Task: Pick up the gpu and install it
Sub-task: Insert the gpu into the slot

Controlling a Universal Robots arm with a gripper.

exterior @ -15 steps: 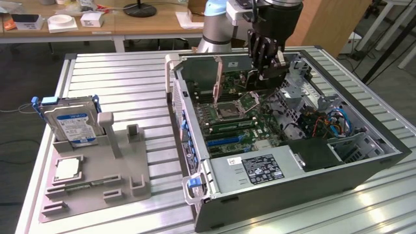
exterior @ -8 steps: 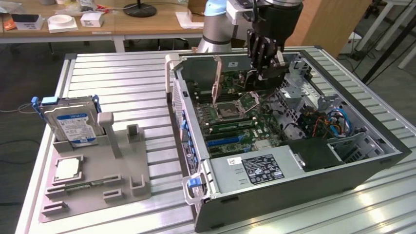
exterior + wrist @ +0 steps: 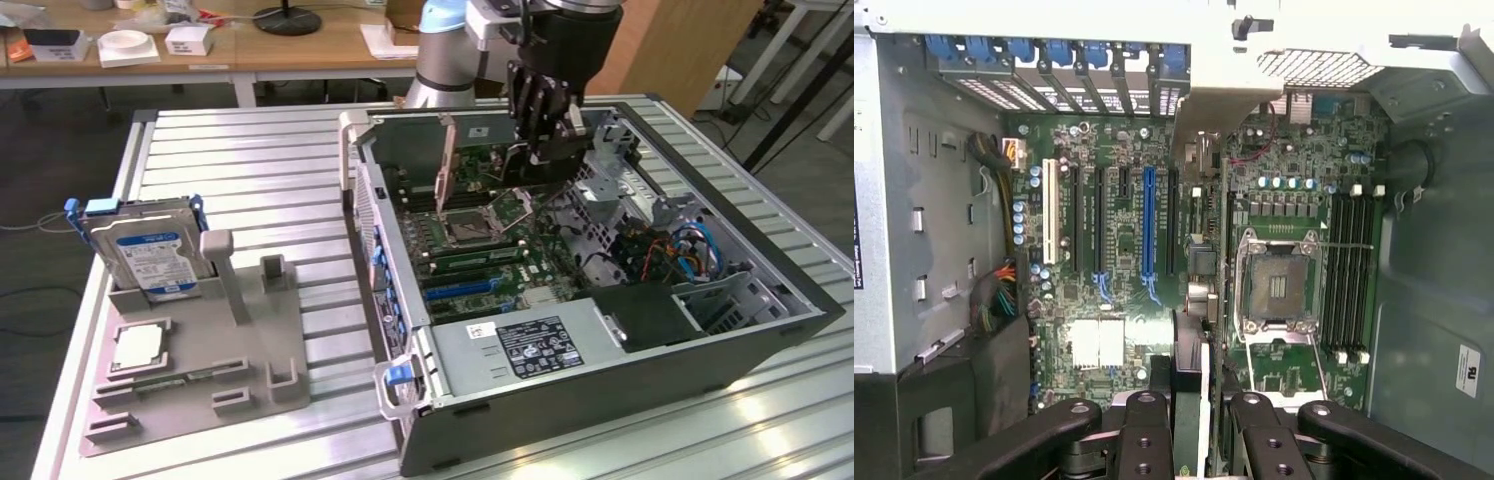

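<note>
Wrist view: the pincer (image 3: pixel 1192 440) is clamped on the gpu (image 3: pixel 1190 350), which is seen edge-on between the fingers (image 3: pixel 1144 430). The card hangs over the motherboard (image 3: pixel 1114 300), between the blue expansion slot (image 3: pixel 1147 220) and the processor socket (image 3: pixel 1274 285), and appears unseated. This edge-on grip likely keeps the connector edge facing the slots. In the exterior view, the pincer reaches into the open computer case (image 3: pixel 747 340) on the tabletop (image 3: pixel 254 190). The hard drive (image 3: pixel 147 255) stands well apart in its grey holder (image 3: pixel 200 370).
</note>
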